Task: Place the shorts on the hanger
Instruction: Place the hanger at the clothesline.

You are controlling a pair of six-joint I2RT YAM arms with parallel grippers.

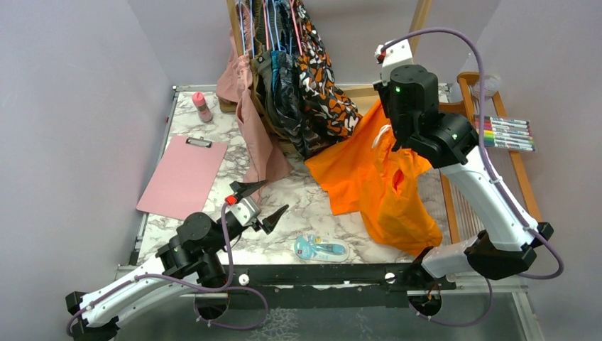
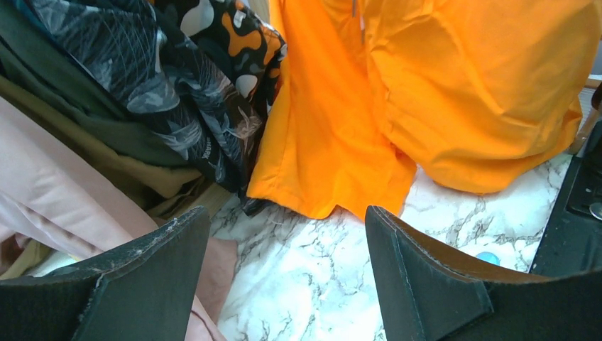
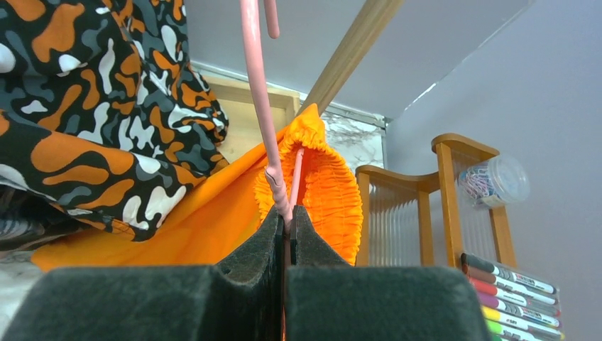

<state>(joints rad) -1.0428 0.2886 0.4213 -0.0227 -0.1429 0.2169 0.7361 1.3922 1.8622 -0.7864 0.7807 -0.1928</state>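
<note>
Top view: the shorts (image 1: 383,177), slick orange cloth, hang centre-right, 1 leg trailing on the marble table (image 1: 305,202), with the left gripper (image 1: 268,200) lower left, jaws apart. Left wrist view: smooth, creased legs fill the upper right. Right wrist view: the right gripper (image 3: 287,220), bottom centre, clamps the thin pink wire hanger (image 3: 259,106) beside the ruffled waistband; I judge that smooth wire could twist and shed them.

Marble tabletop (image 1: 298,206): pink clipboard (image 1: 182,176) at left, small pink bottle (image 1: 203,106) behind it, pale blue item (image 1: 321,248) at near edge. Hanging at back: dusty pink garment (image 1: 259,138), dark garments (image 1: 287,92), blotch-patterned garment (image 1: 323,85). At right: wooden rack (image 3: 444,206), marker set (image 1: 505,133), jar of paper clips (image 3: 493,181).
</note>
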